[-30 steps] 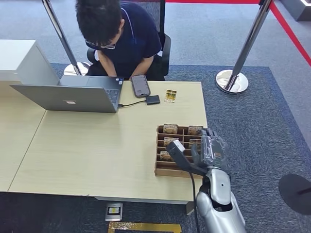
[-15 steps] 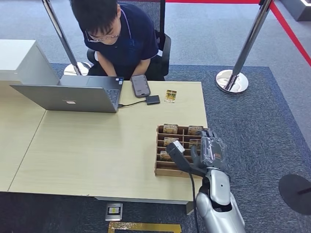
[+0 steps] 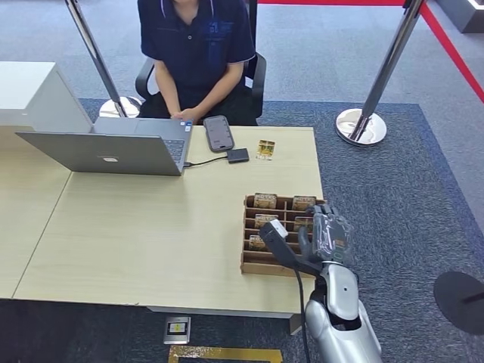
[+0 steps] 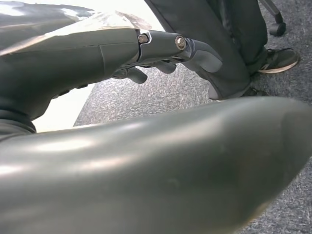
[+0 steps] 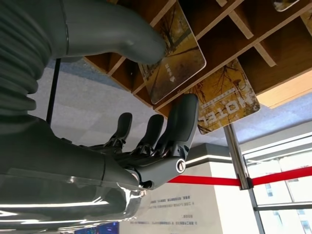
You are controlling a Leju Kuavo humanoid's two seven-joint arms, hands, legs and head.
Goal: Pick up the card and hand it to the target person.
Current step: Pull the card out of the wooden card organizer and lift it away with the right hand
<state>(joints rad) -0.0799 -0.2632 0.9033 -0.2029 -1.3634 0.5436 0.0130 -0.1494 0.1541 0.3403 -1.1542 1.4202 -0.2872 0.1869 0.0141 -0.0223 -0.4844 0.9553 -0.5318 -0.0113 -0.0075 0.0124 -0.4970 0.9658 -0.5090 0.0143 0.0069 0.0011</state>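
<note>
The card (image 5: 173, 48) is seen standing in a slot of the wooden organizer (image 3: 259, 261) at the near right corner of the table (image 3: 143, 227), with a second card marked HOTEL (image 5: 224, 100) in the neighbouring slot. In the right wrist view the thumb (image 5: 121, 36) of the right hand (image 3: 328, 234) is laid against the card's face, while the darker fingers (image 5: 180, 122) are curled just short of its other side; whether the card is actually pinched cannot be told from these pictures. No lift from the slot is shown.

Further back on the table a loose card (image 3: 265, 149), a small black device (image 3: 237, 155), a phone (image 3: 218, 133) and an open laptop (image 3: 108, 147) are laid out, all well apart from the organizer. The person (image 3: 197, 53) is seated behind the table's far edge, with stanchion posts (image 3: 365, 106) to either side.

Compared with a second ago, the person has been raised from a bowed posture to sitting upright; the right hand has barely shifted over the organizer.

The right arm is brought up from below, its hand tilted over the organizer's right side. The left hand (image 4: 162, 53) is hung low beside the table, its fingers loosely bent and nothing held
</note>
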